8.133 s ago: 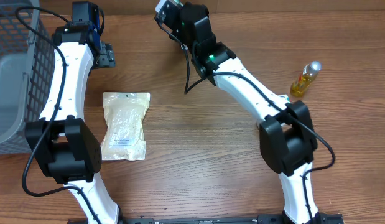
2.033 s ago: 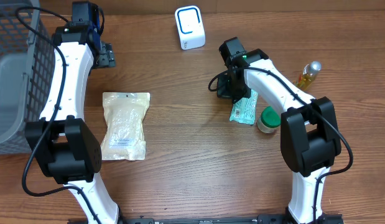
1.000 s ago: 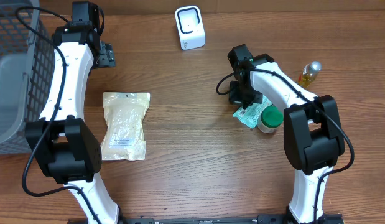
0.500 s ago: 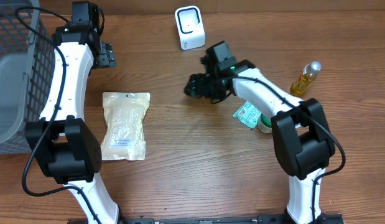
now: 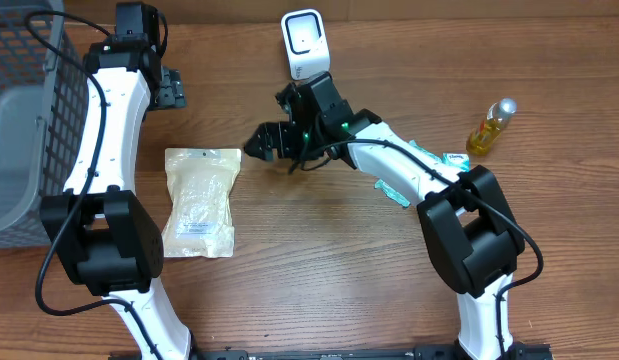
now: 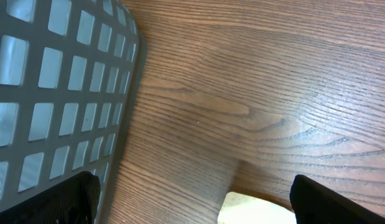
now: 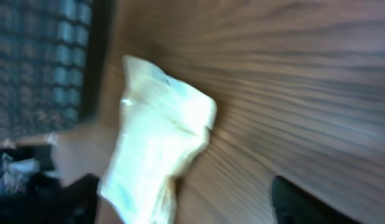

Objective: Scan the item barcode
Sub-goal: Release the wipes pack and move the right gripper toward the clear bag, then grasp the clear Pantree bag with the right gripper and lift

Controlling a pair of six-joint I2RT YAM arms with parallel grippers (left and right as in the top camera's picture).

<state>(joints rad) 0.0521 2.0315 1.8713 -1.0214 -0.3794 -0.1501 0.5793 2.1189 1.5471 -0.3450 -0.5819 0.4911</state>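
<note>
A pale cream pouch (image 5: pixel 200 202) with a white label lies flat on the wooden table left of centre. It shows blurred in the right wrist view as the pouch (image 7: pixel 158 143), and its corner (image 6: pixel 254 213) shows in the left wrist view. My right gripper (image 5: pixel 264 142) hovers open just right of the pouch's top, and nothing is between its fingers (image 7: pixel 180 208). A green packet (image 5: pixel 392 187) lies partly under the right arm. The white scanner (image 5: pixel 305 44) stands at the back centre. My left gripper (image 5: pixel 167 88) is open and empty at the back left; in its own view the gripper (image 6: pixel 198 208) is above the table.
A grey mesh basket (image 5: pixel 19 120) fills the left edge, close beside the left fingers (image 6: pixel 68 199). It also shows beyond the pouch as the basket (image 7: pixel 49 62). A small yellow bottle (image 5: pixel 491 125) stands at the right.
My right gripper opened and let go of the green packet at the right. It then swung left across the table to beside the pouch. The left arm has not moved.
</note>
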